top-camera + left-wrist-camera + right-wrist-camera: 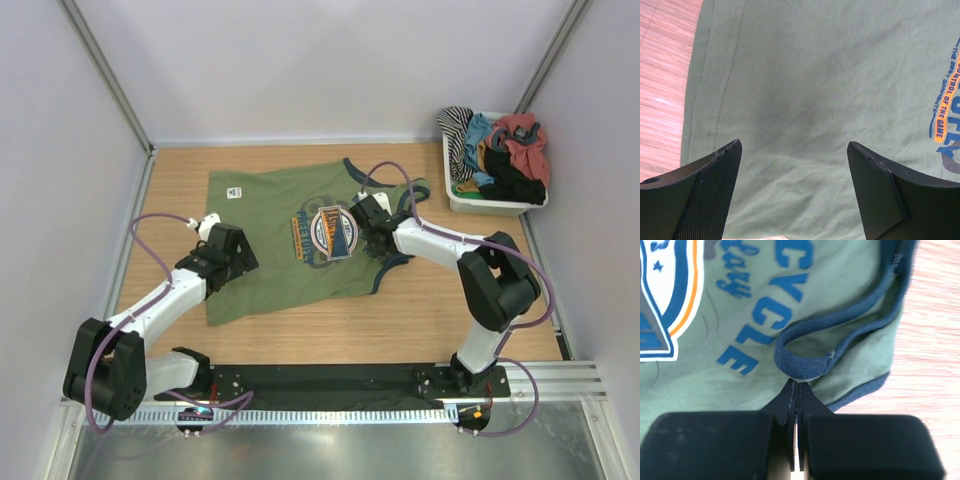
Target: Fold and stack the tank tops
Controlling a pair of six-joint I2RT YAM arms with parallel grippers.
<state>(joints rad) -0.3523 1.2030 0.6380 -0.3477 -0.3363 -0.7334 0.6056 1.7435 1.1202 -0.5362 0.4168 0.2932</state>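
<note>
The olive green tank top (270, 270) lies spread flat on the wooden table, its printed logo (328, 232) facing up. My left gripper (238, 256) (794, 146) hovers open over the shirt's lower left part, with plain green cloth (805, 100) between its wide-apart fingers. My right gripper (377, 236) (797, 383) is shut, its fingertips pinching the dark blue neck trim (800, 365), which bunches into a narrow loop at the tips. Black cloth (512, 186), likely the black tank top, sits crumpled in the bin.
A white bin (490, 208) at the back right holds striped (458, 135), teal (480, 135) and red (522, 135) garments with the black one. Bare wood (440, 320) runs in front of the shirt. Grey walls close in three sides.
</note>
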